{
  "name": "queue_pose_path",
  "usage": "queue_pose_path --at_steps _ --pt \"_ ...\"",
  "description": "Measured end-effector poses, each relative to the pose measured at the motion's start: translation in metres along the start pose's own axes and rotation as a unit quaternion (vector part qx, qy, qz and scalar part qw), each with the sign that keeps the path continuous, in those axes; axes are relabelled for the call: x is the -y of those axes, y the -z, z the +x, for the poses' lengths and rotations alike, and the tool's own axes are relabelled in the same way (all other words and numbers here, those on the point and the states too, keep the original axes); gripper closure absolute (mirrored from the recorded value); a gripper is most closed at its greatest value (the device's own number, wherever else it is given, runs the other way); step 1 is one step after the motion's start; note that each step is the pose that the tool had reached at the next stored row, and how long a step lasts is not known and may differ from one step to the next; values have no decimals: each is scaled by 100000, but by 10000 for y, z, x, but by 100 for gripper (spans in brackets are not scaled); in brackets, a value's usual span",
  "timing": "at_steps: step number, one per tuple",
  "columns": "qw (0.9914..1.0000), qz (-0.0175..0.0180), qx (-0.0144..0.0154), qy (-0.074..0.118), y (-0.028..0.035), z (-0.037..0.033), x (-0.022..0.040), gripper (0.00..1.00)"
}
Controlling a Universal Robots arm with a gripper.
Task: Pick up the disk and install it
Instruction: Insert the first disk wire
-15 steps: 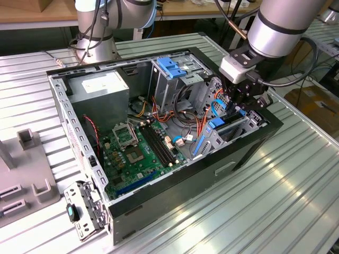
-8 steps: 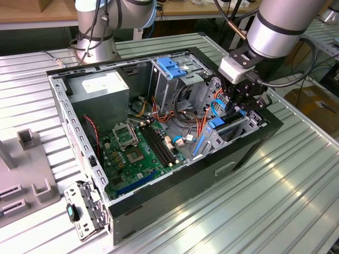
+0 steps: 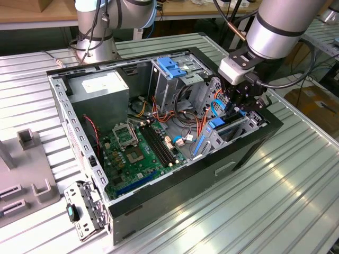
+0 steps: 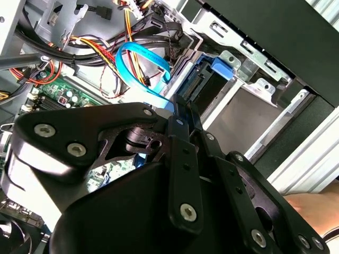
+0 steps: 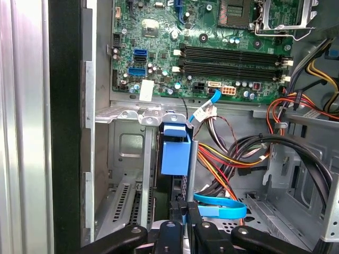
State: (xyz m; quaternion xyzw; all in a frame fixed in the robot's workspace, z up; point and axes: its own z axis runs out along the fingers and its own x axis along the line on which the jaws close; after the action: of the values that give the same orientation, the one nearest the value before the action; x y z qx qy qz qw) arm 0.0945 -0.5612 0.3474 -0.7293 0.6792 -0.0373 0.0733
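Note:
The disk (image 3: 229, 128) stands on edge in the drive bay at the front corner of the open computer case (image 3: 185, 180), on the exterior view's right. Its blue rail end (image 5: 175, 149) shows between the bay's metal walls, and it shows again as the blue rail end (image 4: 214, 67) in the second wrist view. My gripper (image 3: 236, 109) hangs just over the bay, above the disk. In both wrist views its black fingers (image 5: 177, 214) lie close together, nearly shut, holding the disk's edge.
A blue flat cable (image 5: 220, 207) and orange and yellow wires (image 5: 233, 159) run right beside the bay. Inside the case are the motherboard (image 3: 137, 151), a grey power-supply box (image 3: 100, 87) and a metal cage with a blue latch (image 3: 172, 66). A grey fixture (image 3: 26, 174) stands at the exterior view's left.

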Motion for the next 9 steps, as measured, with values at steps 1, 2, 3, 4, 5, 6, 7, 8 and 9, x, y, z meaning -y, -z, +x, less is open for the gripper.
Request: queue_pose_path --at_steps 1,2,3,4,5,6,7,8,9 --pt "100000 0 16 -2 -5 0 -1 84" --pt "100000 4 30 -4 -14 1 -2 84" --pt "100000 1 13 -1 -18 1 -3 84" --pt "100000 0 10 0 -18 1 -3 84" --pt "100000 -1 6 1 -18 1 -3 84" --pt "100000 -2 3 0 -18 1 -3 84" --pt "100000 0 10 -1 -22 1 -3 84" --pt "100000 2 22 -2 -30 1 -5 84" --pt "100000 1 13 -4 -41 2 -7 84"
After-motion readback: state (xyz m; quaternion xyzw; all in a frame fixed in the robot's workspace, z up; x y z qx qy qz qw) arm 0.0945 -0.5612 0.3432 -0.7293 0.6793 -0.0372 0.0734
